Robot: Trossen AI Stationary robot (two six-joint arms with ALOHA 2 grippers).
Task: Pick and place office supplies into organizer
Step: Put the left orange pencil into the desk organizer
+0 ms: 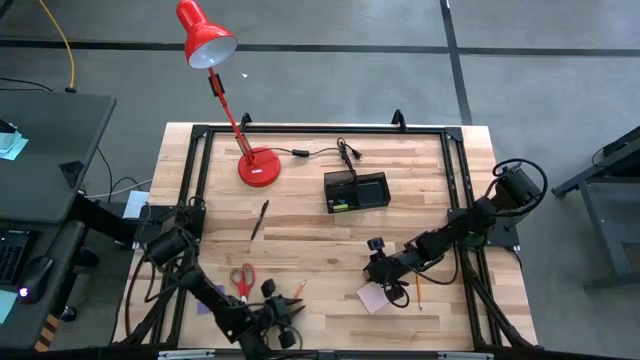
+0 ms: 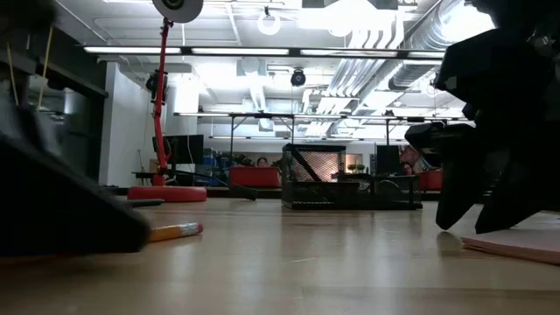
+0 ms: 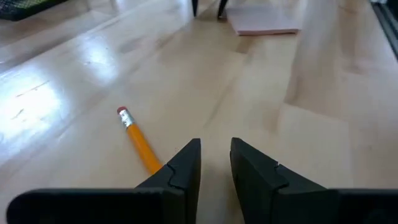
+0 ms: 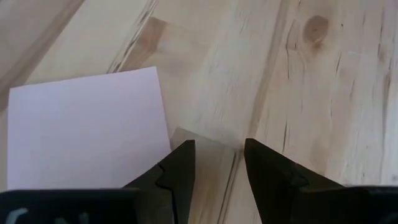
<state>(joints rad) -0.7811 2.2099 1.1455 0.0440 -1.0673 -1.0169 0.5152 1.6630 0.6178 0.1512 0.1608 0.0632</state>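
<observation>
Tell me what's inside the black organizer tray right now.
From above, the organizer shows a small yellow-green item in its left compartment. The right compartment looks dark; its floor can't be made out.

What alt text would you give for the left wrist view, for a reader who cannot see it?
The left gripper hangs low over a wooden table, its two dark fingers slightly apart with nothing between them. An orange-yellow pencil lies just beside them, eraser end pointing away. Farther off lie a pink pad and the corner of a black organizer.
</observation>
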